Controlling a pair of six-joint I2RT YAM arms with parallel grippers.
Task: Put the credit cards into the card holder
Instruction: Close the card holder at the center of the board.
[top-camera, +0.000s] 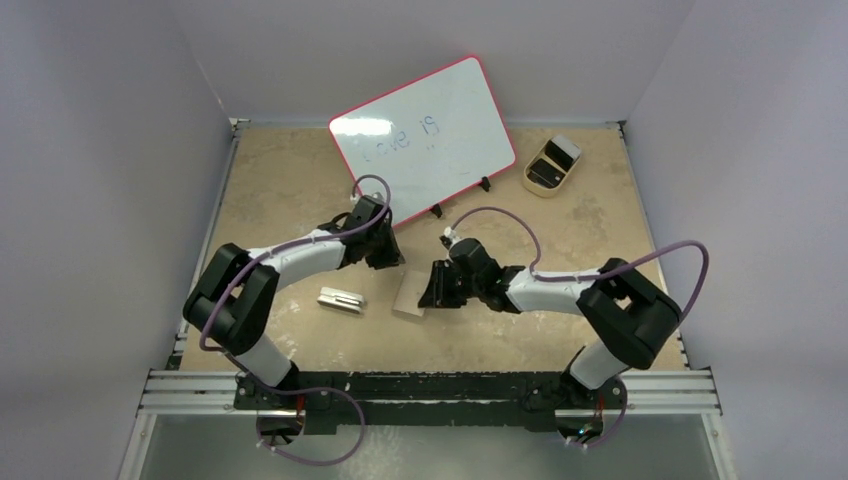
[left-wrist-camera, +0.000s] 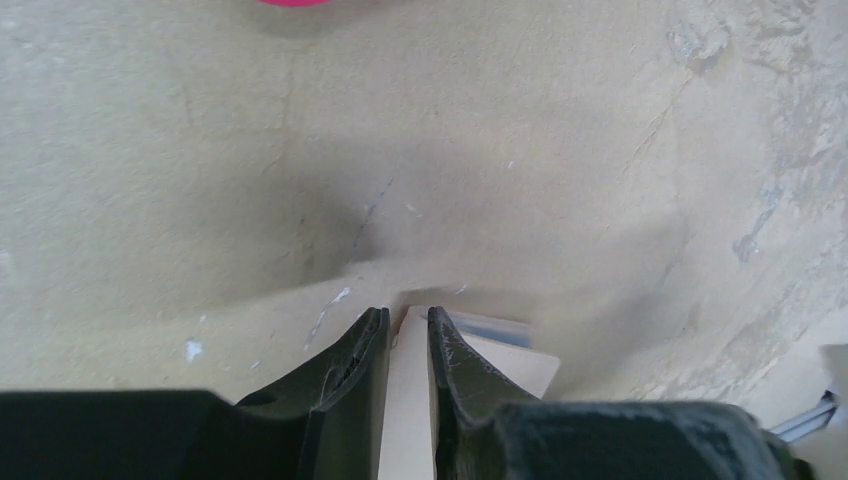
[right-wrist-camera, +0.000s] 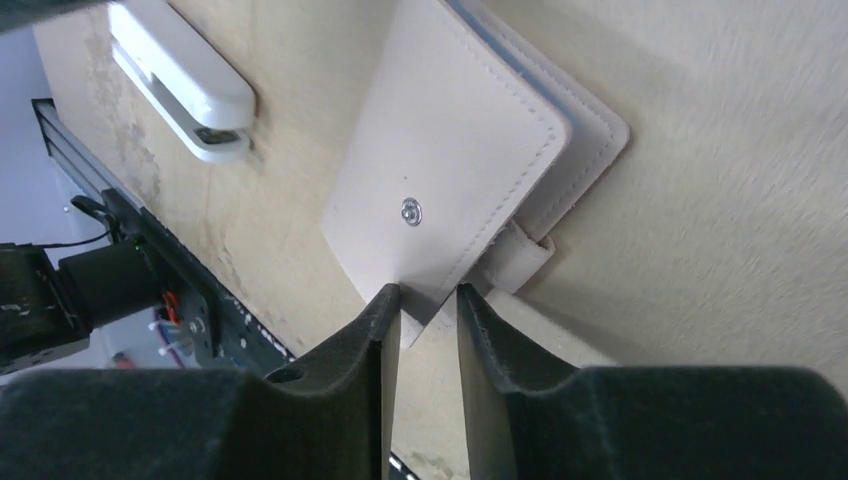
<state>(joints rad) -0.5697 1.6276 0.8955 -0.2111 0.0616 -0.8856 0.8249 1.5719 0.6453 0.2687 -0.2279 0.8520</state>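
Observation:
The beige card holder (top-camera: 408, 297) lies on the table between both grippers. My left gripper (top-camera: 388, 258) is at its far edge and is slightly open just above it (left-wrist-camera: 407, 400). A pale blue card edge (left-wrist-camera: 495, 327) shows just right of those fingers, tucked against the holder (left-wrist-camera: 510, 368). My right gripper (top-camera: 432, 288) is at the holder's right side. In the right wrist view its jaws (right-wrist-camera: 428, 292) stand a narrow gap apart over the corner of the snap-button cover (right-wrist-camera: 450, 130), beside the tab (right-wrist-camera: 520, 255). No other card is plainly visible.
A silver-white block (top-camera: 341, 300) lies left of the holder, also in the right wrist view (right-wrist-camera: 180, 85). A tan oval tray (top-camera: 550, 166) with a pale flat piece on it sits at the far right. A pink-rimmed whiteboard (top-camera: 425, 135) leans at the back.

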